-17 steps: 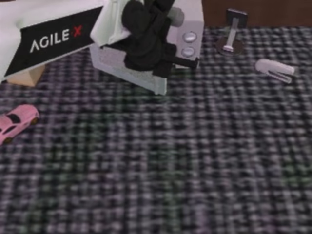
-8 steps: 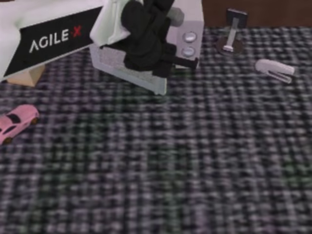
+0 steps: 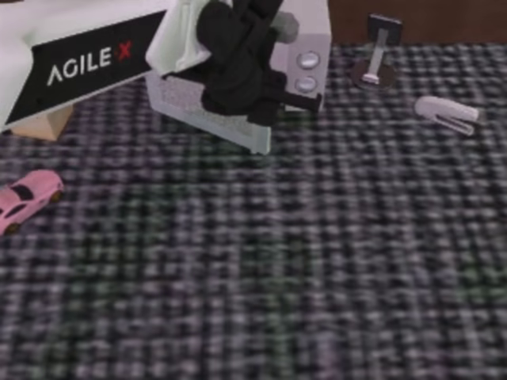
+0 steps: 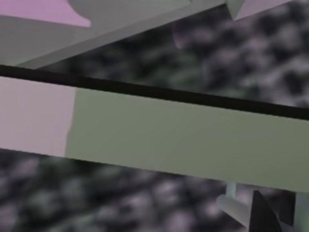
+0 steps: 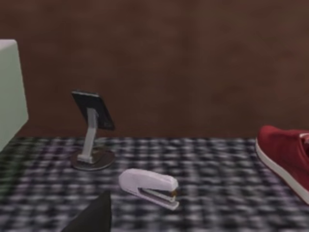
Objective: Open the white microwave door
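While the left arm's black gripper [image 3: 269,99] hangs over the flat white mesh-windowed microwave door [image 3: 207,120], swung partly outward, the large boxy white microwave [image 3: 310,32] stands at the table's far edge; finger spread cannot be told.

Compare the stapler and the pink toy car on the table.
The stapler is pale lilac-white; the toy car is pink. The stapler lies at the table's right, far side; the car sits at the left edge, nearer the camera and partly cut off by the frame. Both are small, rest on the checked cloth, and are untouched by either arm.
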You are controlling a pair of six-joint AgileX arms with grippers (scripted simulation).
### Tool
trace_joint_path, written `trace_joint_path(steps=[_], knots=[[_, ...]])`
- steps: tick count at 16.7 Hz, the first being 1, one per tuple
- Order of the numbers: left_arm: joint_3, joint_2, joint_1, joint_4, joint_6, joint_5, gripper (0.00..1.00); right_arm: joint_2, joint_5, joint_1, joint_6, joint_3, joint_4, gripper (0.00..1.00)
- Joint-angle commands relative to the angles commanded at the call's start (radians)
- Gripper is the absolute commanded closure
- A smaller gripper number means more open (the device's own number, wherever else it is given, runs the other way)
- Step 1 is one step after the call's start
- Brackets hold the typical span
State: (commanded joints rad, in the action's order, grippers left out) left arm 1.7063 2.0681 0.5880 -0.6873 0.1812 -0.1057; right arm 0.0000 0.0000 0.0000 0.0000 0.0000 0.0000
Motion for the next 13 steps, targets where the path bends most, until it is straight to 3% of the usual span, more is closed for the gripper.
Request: trace_joint_path(steps=[7,13], knots=[[-0.006,0.000,0.006,0.002,0.001,0.008,1.00,0.000,0.000,0.000,0.000,0.000,0.000,0.00],[-0.109,-0.074,-0.026,0.043,-0.109,0.063,1.00,0.000,0.000,0.000,0.000,0.000,0.000,0.00]])
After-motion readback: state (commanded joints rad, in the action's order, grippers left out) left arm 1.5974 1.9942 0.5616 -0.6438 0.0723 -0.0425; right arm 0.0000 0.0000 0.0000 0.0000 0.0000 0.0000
